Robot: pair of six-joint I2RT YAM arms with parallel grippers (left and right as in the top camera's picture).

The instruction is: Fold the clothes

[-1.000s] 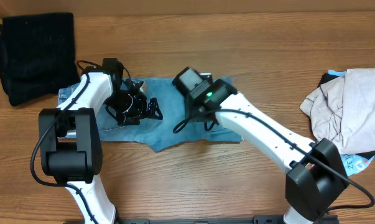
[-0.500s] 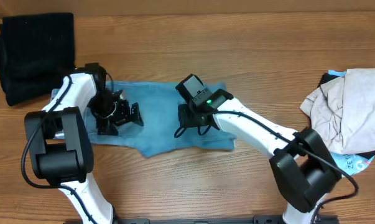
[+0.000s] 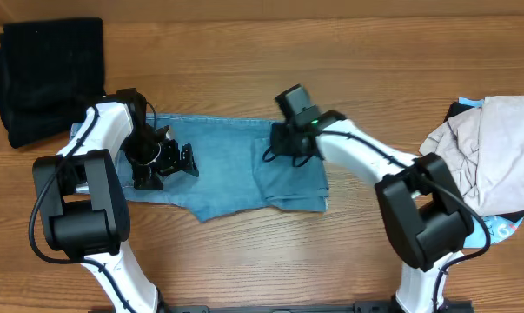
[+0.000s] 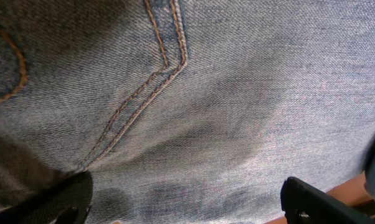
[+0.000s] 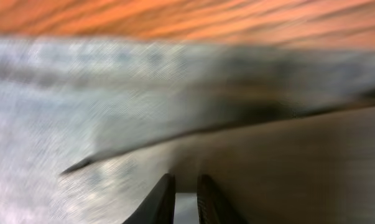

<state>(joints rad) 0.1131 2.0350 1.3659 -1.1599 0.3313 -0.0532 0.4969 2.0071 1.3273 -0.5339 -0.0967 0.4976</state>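
Note:
Light blue denim jeans [image 3: 222,165] lie flat at the table's middle, with a doubled layer at their right end. My left gripper [image 3: 162,165] is open and sits low over their left part; in the left wrist view [image 4: 187,205] its jaws stand wide apart over denim [image 4: 224,99] with orange pocket stitching. My right gripper [image 3: 285,148] is at the jeans' upper right part. In the blurred right wrist view [image 5: 186,199] its fingers are nearly closed on a pale strip of denim [image 5: 81,112]. A black ribbed garment [image 3: 49,78] lies far left. A beige-grey garment [image 3: 492,156] lies at the right edge.
The wooden table [image 3: 270,52] shows bare behind the jeans and along the front. A blue-printed packet [image 3: 496,228] pokes out under the beige-grey garment. Table wood also shows beyond the denim in the right wrist view [image 5: 175,18].
My right gripper has come down to the table and nearly closed at the doubled layer at the jeans' right end. My left gripper shifted left earlier and has held still since.

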